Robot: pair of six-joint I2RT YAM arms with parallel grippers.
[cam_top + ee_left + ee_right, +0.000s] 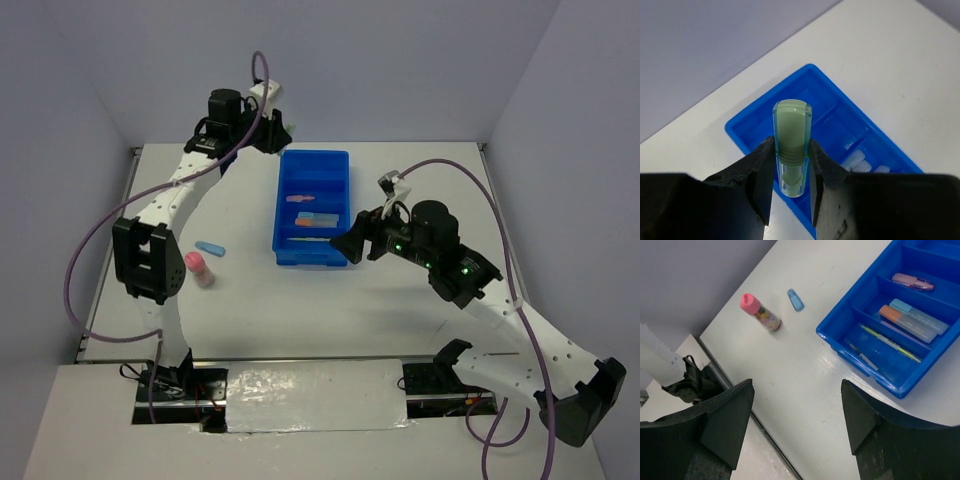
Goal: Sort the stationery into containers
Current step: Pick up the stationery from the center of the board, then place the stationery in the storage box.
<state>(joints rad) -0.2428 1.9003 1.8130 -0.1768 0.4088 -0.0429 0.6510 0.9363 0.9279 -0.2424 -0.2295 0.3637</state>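
Note:
My left gripper (792,152) is shut on a chunky green marker (791,130) and holds it above the far end of the bright blue tray (740,131). In the top view this gripper (277,136) hangs by the tray's (283,205) far left corner. The tray (855,363) holds a pink marker (913,282), an orange-grey marker (905,324), a blue marker (919,316), a yellow pen (890,343) and a grey pen (863,355). My right gripper (796,385) is open and empty, by the tray's near right corner in the top view (352,245).
A pink-capped bottle (760,313) and a small blue piece (795,300) lie on the white table left of the tray; both show in the top view, the bottle (199,269) and the piece (210,248). The table's near edge (740,405) is close by.

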